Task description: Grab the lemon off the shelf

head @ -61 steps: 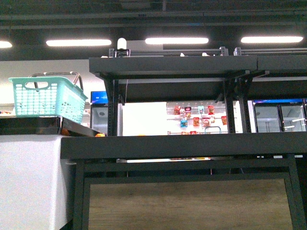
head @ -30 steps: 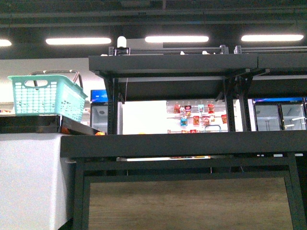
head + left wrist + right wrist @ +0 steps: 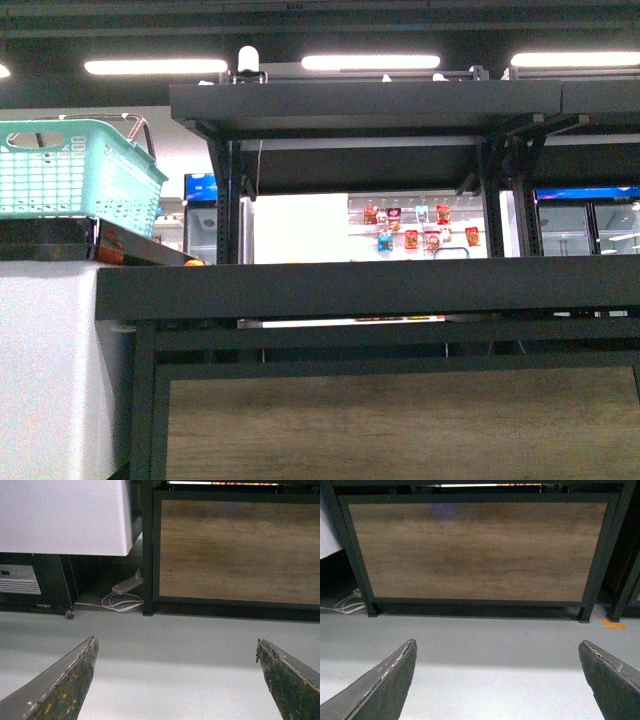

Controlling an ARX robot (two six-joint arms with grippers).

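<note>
The big black shelf (image 3: 370, 290) stands right in front and runs long from left to right. Its flat trays lie level, one above the other. The lower tray (image 3: 300, 292) shows its front lip to the robot, and the top tray (image 3: 360, 100) sits high, up near the lights. The lip hides what lies on the lower tray, so I cannot tell where the lemon is. A tiny orange thing (image 3: 193, 263) peeks over the lip at the far left end. I cannot tell what it is.

Only the front view shows the trays. It also shows a green basket (image 3: 75, 175) on a white box (image 3: 45, 360) to the left of the shelf.

The two wrist views look low. They show the wood panel (image 3: 480, 550) at the bottom of the shelf and the grey floor (image 3: 485, 630).

Both wrist views show a white cable (image 3: 122, 605) on the floor beside the shelf leg. The right wrist view alone shows an orange mark (image 3: 613, 625) on the floor.

The left gripper (image 3: 176, 641) has its two fingers spread wide and holds nothing. The right gripper (image 3: 497, 643) is spread wide too and holds nothing. Both are over bare floor, near the shelf but not touching it.
</note>
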